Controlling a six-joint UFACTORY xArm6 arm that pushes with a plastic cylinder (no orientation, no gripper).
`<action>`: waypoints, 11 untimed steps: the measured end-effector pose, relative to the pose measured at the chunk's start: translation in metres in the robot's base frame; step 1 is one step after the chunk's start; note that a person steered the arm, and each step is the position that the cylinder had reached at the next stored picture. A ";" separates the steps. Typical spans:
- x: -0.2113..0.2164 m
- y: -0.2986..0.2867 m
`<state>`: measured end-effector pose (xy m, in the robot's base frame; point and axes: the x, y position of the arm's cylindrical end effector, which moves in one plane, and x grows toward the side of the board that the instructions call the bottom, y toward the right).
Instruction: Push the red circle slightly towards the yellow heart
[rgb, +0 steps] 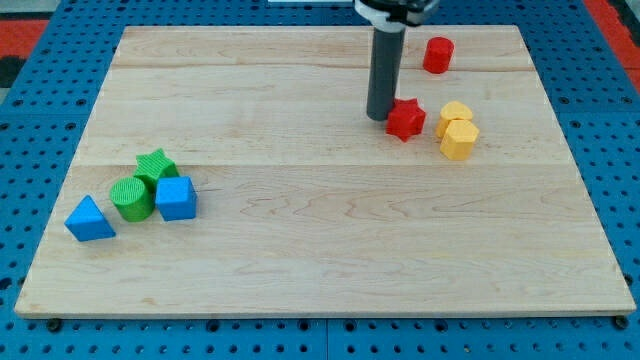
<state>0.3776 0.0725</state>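
Note:
The red circle (438, 54) is a short red cylinder near the view's top right of the wooden board. The yellow heart (454, 113) lies below it, touching a yellow hexagon (459, 139) just beneath. A red star (405, 119) sits left of the yellow pair. My tip (380, 117) rests on the board right at the red star's left side, well below and left of the red circle. The dark rod rises from there to the view's top.
The wooden board (320, 250) lies on a blue pegboard. At the view's lower left stands a cluster: a green star (156, 165), a green cylinder (131, 197), a blue cube (176, 198) and a blue triangle (89, 219).

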 end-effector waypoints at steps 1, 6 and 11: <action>-0.003 -0.014; -0.164 0.067; -0.148 0.082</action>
